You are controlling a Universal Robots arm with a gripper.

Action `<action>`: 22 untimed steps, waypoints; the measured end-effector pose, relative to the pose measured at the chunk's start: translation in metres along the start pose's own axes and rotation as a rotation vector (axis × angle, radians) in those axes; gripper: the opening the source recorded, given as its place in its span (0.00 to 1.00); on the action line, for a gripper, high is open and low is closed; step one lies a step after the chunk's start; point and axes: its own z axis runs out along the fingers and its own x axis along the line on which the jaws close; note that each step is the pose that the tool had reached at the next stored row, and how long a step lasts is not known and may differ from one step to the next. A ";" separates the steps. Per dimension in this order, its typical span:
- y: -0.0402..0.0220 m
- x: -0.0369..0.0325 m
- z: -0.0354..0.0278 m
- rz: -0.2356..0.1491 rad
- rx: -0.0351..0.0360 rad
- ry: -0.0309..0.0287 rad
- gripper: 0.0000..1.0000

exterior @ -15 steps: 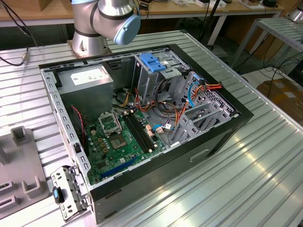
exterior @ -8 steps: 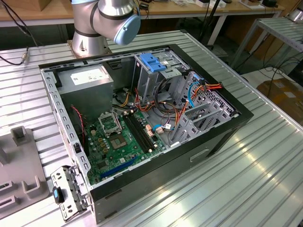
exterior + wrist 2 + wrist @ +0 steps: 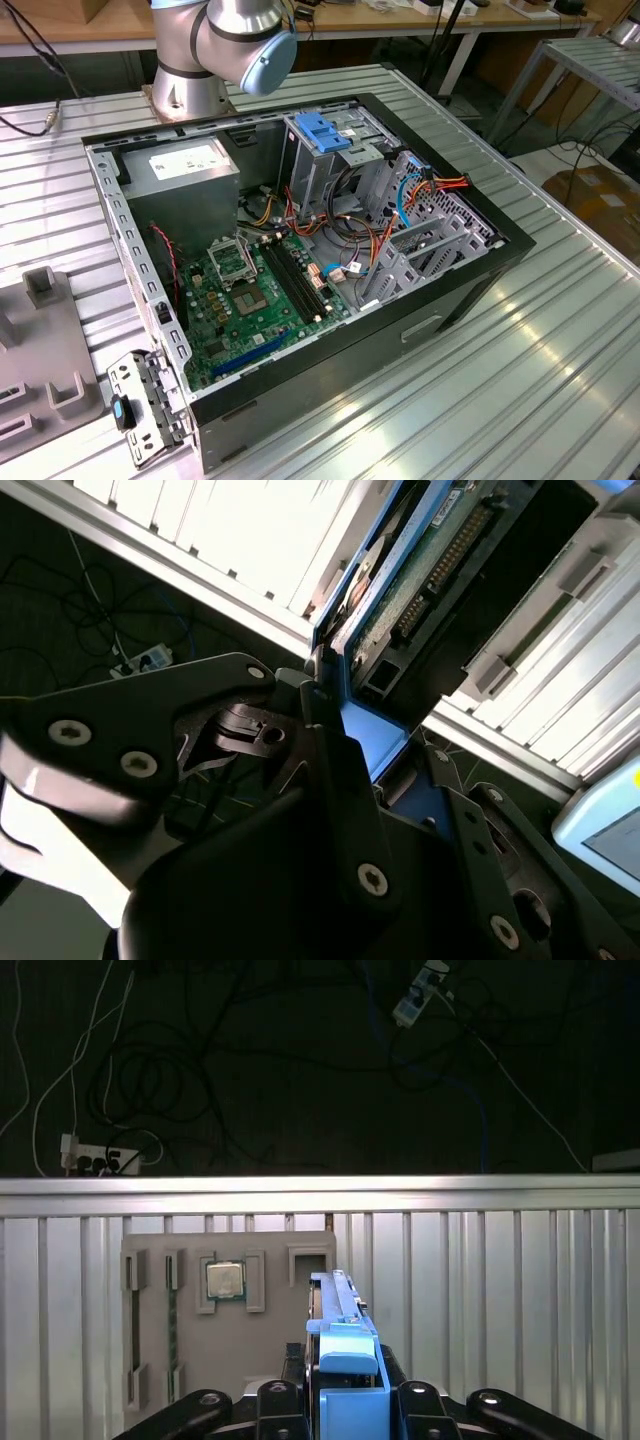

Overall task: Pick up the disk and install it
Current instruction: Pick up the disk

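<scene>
In the first wrist view the grey fixture (image 3: pixel 270 1350) lay on the ribbed tabletop (image 3: pixel 500 1290) close to its edge, with 1 processor chip (image 3: pixel 225 1280) seated in a pocket. Beside the chip, the claw (image 3: pixel 345 1395) pinched the disk (image 3: pixel 338 1310) by its blue carrier frame. The disk stood on edge, its long axis running straight out from the claw over the fixture toward that edge. In the second wrist view the claw (image 3: pixel 335 730) clamped the same end, and the disk (image 3: pixel 420 570) showed its circuit-board face and connector. In the exterior view the open computer case (image 3: pixel 470 290) sat mid-tabletop. Its drive cage (image 3: pixel 310 175) stood upright near the far wall under a blue latch piece (image 3: pixel 322 132), with cables (image 3: pixel 400 215) crowding the exterior view's right of it. Which way the cage lay from the claw could not be told; bare tabletop ran wide past the case
</scene>
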 end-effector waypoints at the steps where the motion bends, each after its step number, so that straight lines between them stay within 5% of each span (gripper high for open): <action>1: 0.0000 0.0000 -0.0009 0.000 0.0000 0.0000 0.37; 22: 0.0004 -0.0012 -0.0239 0.000 0.0000 -0.0001 0.37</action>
